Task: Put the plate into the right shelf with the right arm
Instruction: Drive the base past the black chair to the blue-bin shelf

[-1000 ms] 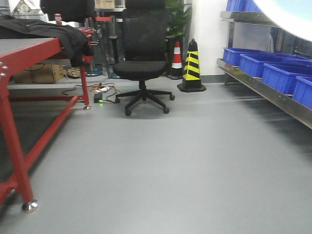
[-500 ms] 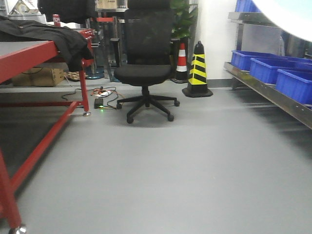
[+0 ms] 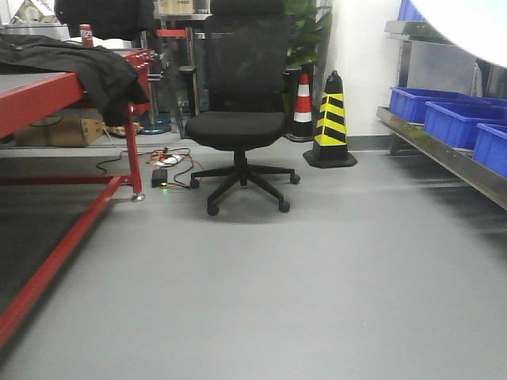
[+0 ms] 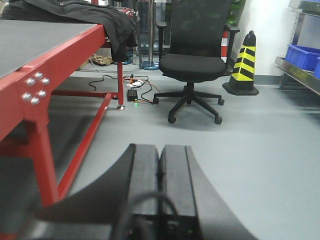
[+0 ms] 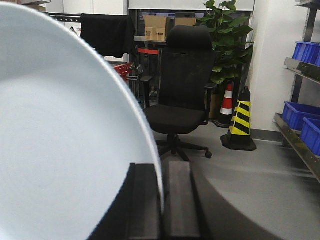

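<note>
The white plate (image 5: 65,135) fills the left of the right wrist view, standing on edge. My right gripper (image 5: 162,172) is shut on its rim, one dark finger on each side. A blurred pale arc of the plate (image 3: 467,24) also crosses the top right corner of the front view. The right shelf (image 3: 444,150) runs along the right wall as a steel rail carrying blue crates (image 3: 455,119); it shows too at the right edge of the right wrist view as the right shelf (image 5: 300,145). My left gripper (image 4: 161,152) is shut with nothing in it, held over the grey floor.
A black office chair (image 3: 242,119) stands mid-room. A black-and-yellow cone (image 3: 331,123) and a red-and-white cone (image 3: 302,103) sit behind it. A red-framed table (image 3: 55,103) with a dark jacket is at left. Cables and a small box (image 3: 161,176) lie on the floor.
The whole view has shifted: chair and cones have grown and slid right, the red table has receded to the left, and the shelf sits further right. The plate stays in the top right corner.
</note>
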You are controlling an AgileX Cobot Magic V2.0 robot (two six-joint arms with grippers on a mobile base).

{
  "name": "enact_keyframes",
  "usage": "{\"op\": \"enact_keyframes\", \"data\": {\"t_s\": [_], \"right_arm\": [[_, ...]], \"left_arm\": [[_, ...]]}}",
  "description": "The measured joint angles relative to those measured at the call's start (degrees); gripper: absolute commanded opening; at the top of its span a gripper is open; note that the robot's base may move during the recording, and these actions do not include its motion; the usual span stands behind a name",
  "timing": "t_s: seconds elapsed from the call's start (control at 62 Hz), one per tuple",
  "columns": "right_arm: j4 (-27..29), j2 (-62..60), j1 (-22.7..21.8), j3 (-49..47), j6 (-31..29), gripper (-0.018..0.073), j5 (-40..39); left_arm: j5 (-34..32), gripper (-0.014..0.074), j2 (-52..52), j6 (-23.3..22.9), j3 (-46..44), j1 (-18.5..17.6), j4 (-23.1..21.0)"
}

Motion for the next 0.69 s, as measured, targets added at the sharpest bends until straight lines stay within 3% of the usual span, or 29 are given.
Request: {"op": "enact_keyframes", "data": {"t_s": [0.694], "right_arm": [[0.0,0.0,0.0,0.0,0.0,0.0048,0.0]], "left_arm": [[0.0,-0.0128,0.0,0.0,0.0,0.0,0.0]]}}
